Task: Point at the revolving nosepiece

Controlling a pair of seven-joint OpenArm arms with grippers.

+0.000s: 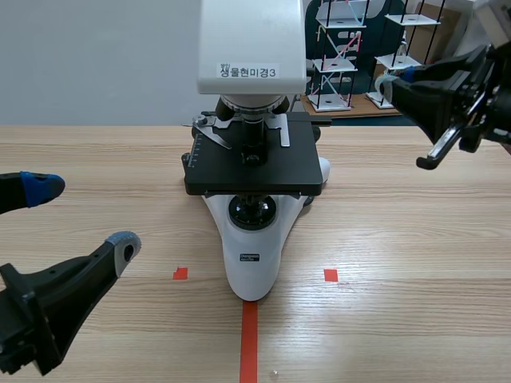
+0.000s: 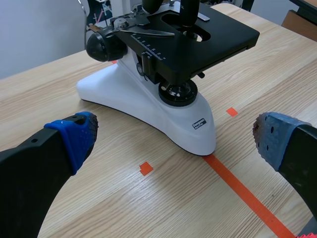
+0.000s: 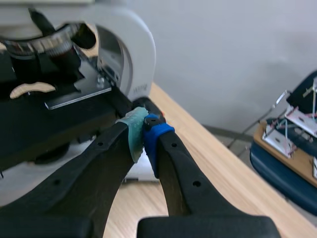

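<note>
The microscope (image 1: pixel 251 271) head is cut off at the scene view's top. The revolving nosepiece (image 1: pixel 251 104) shows only partly beneath it, above the black stage (image 1: pixel 263 163). Wire models (image 1: pixel 335 56) stand behind the table (image 1: pixel 415 263). The left gripper (image 1: pixel 80 217) is low, wide open and empty. The right gripper (image 3: pixel 143 130) is raised beside the microscope, pads together, holding nothing.

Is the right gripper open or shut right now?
Shut. In the right wrist view, the right gripper has its two pads pressed together with nothing between them, close to the microscope.
</note>
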